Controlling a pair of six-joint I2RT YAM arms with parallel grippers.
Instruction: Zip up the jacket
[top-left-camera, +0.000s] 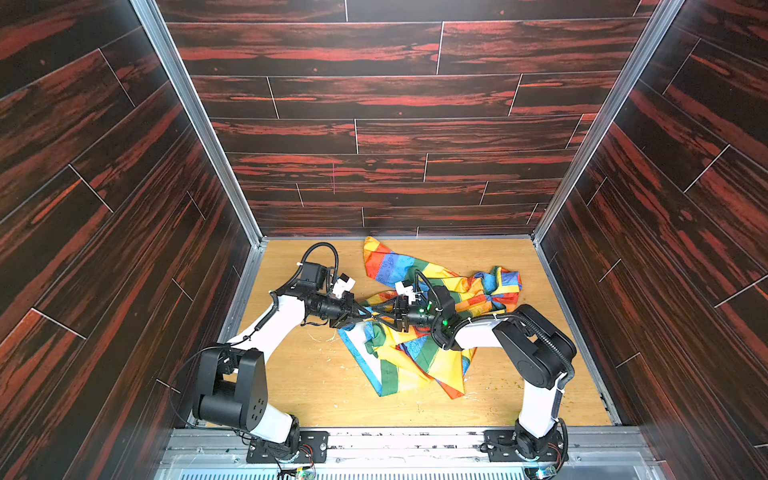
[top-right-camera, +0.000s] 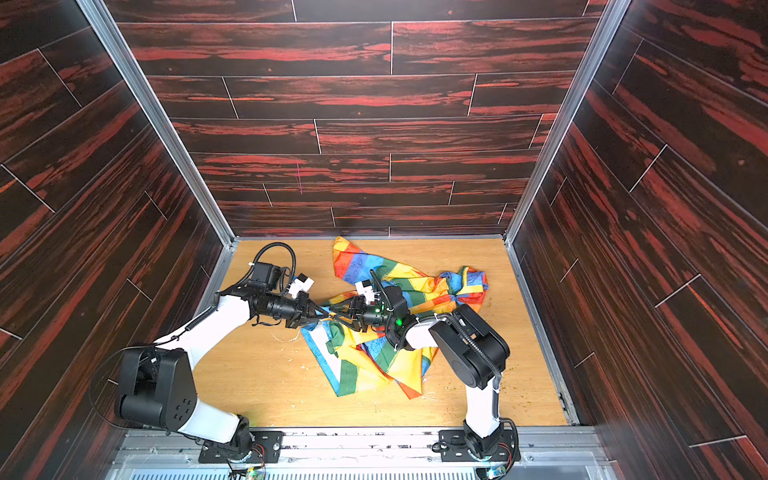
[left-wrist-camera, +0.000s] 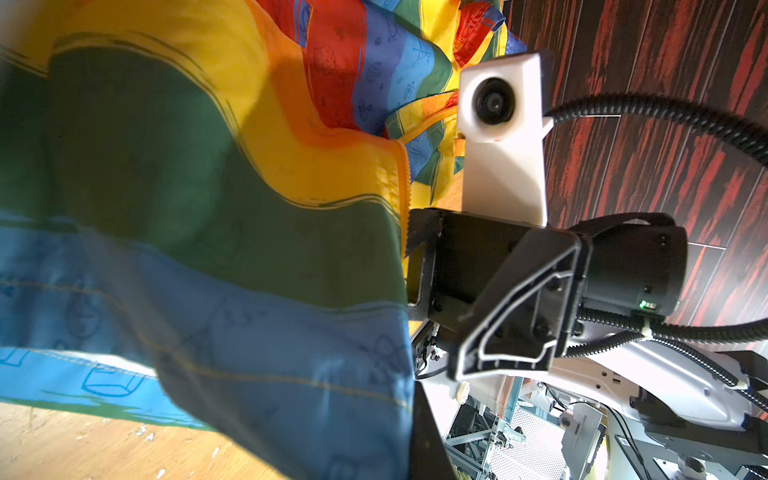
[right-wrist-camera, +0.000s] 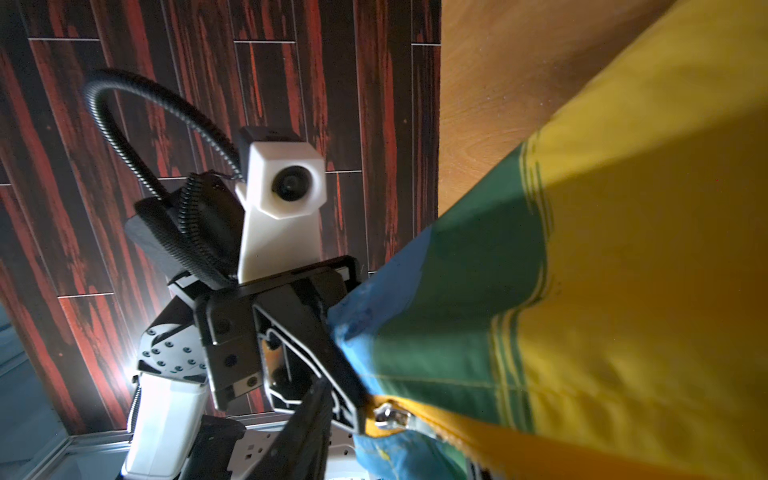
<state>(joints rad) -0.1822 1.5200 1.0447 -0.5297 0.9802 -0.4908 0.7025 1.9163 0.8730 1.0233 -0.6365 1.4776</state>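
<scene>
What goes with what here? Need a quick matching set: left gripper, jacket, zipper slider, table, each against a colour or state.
Things:
1. left gripper
2. jacket
3. zipper slider
4. table

Colour or state:
A. light wood, bare in front
B. silver metal
C. rainbow stripes, crumpled
D. black, shut on the jacket's edge

Pairs: 1-D, 2-C, 3-B, 4-A
</scene>
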